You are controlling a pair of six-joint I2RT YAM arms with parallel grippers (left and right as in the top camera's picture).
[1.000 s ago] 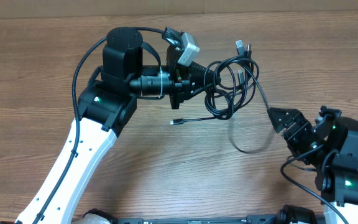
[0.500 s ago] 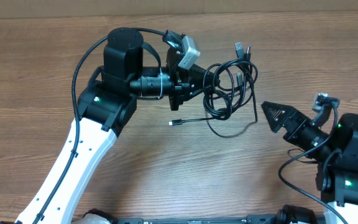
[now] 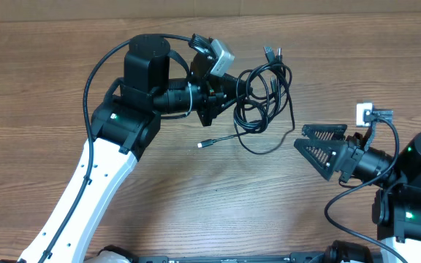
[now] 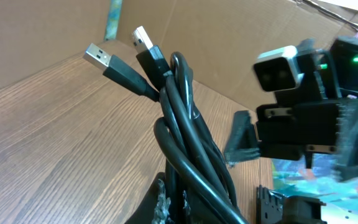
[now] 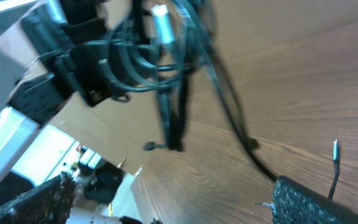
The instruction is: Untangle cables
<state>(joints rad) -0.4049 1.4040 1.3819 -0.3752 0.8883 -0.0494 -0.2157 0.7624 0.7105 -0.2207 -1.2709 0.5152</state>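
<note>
Wood-grain table fills the overhead view, with a cardboard wall along its far edge. Two arms reach in. The left gripper is clamped tight on one bundle of cables over the middle of the table. Loops sag from the bundle toward the right arm's side. One strand trails to a single small connector hanging above the wood. Two USB plugs stick out at the bundle's far end. The right gripper points at the bundle from near by without touching it, jaws spread wide and holding nothing.

From the left wrist, the bundle rises from between the left fingers at the bottom edge. Several black strands are pressed together, too tightly to count. They end in the two USB plugs, whose metal tips point toward the cardboard. Behind them stands the right arm with its one wrist camera.

The right wrist view is blurred. Its two fingers sit at the lower corners, far apart, with table, cardboard and parts of the robot seen between them. The bundle hangs ahead in the left gripper, and one silver plug shows at the top.
</note>
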